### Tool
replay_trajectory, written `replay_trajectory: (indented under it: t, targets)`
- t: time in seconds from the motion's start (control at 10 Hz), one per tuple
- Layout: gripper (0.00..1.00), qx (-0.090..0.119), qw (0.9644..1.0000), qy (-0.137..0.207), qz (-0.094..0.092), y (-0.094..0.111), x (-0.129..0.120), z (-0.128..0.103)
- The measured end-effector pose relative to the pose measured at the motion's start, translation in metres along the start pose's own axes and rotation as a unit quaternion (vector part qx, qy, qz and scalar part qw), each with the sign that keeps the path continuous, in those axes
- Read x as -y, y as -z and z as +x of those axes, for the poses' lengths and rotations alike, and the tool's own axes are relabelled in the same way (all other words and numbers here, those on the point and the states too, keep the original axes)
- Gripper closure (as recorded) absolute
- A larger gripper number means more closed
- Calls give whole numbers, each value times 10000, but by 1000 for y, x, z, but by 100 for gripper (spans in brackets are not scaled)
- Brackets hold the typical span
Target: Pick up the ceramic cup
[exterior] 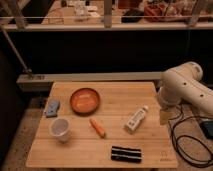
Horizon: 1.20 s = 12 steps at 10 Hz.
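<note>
The ceramic cup [60, 129] is small, plain and white. It stands upright near the front left of the wooden table [115, 95]. My white arm [182, 90] reaches in from the right. My gripper [165, 115] hangs at the table's right edge, far to the right of the cup and just right of a white bottle. It holds nothing that I can see.
An orange-brown bowl [85, 100] sits behind the cup. An orange carrot [98, 127] lies to the cup's right, and a blue cloth [52, 107] behind it to the left. A white bottle [136, 119] and a black striped object [126, 154] lie further right. Cables [192, 142] trail on the floor at the right.
</note>
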Motion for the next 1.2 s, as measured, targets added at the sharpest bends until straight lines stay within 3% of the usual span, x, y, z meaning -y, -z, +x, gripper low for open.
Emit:
replay_trajectory:
  t: [0.3,0.7,1.2]
  targets:
    - [20,39,9999,101,19,3,0,-7]
    - [20,255,9981,558,66,15,1,-73]
    - [20,354,9929,1122,151,25,-5,-113]
